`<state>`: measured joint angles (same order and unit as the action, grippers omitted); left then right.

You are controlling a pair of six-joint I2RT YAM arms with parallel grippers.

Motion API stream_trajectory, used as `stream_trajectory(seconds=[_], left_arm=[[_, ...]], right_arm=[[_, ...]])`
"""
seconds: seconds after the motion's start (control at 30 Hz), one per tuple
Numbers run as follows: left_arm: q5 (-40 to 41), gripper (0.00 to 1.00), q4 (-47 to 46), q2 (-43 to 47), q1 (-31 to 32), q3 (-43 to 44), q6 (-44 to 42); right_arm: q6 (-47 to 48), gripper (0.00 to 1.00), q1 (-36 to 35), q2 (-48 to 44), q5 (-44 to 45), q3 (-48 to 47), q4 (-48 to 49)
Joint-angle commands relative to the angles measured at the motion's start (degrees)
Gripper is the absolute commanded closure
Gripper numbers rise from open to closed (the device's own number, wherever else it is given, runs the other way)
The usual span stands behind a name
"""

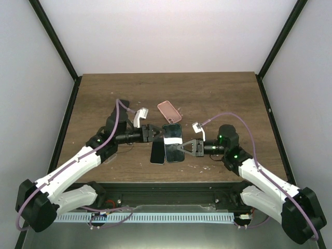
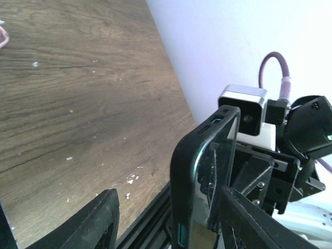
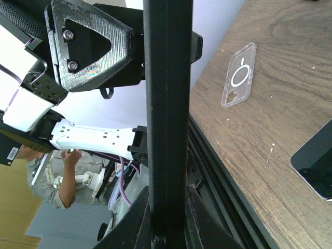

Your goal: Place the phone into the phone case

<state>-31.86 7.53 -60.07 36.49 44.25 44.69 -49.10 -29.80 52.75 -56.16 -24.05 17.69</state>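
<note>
A black phone case [image 1: 173, 142] with a glossy phone face in it is held above the table's middle, tilted, between both arms. My right gripper [image 1: 181, 147] is shut on its near right edge; in the right wrist view the case's black edge [image 3: 167, 104] runs straight up from between the gripper's [image 3: 167, 192] jaws. My left gripper [image 1: 160, 133] is open at the case's far left corner. In the left wrist view the case [image 2: 199, 171] stands edge-on between the gripper's [image 2: 168, 194] spread fingers, with a gap to the left finger [image 2: 98, 220].
A second dark phone [image 1: 157, 152] lies flat on the table just left of the held case, and shows as a dark phone [image 3: 316, 166] in the right wrist view. A pink case [image 1: 169, 111] lies further back. A clear case [image 3: 239, 74] lies near the table's front edge.
</note>
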Motion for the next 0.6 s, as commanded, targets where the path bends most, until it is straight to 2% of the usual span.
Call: stream_trajectory(seconds=[0.0,0.07,0.37,0.57], left_arm=[[-4.6,0.45,-5.9,-0.5,-0.2,0.3,-0.3],[-6.2,0.50,-7.3,-1.3,-0.2,0.3,0.0],[-6.9,1.00,-7.5,-4.3,-0.2,1.7,1.3],[-3.7,1.00,-1.8,-5.2,-0.2,4.0,0.5]], right_arm=[[-0.5,0.91,0.2,-0.7,-2.7,-1.1,5.0],[-1.2,0.91,0.1,-0.6,-3.1,-0.9,6.1],[-0.3,0.90,-0.1,0.5,-3.7,-2.3,3.8],[2.6,0.90,-0.1,0.2,-1.0,-3.1,-1.0]])
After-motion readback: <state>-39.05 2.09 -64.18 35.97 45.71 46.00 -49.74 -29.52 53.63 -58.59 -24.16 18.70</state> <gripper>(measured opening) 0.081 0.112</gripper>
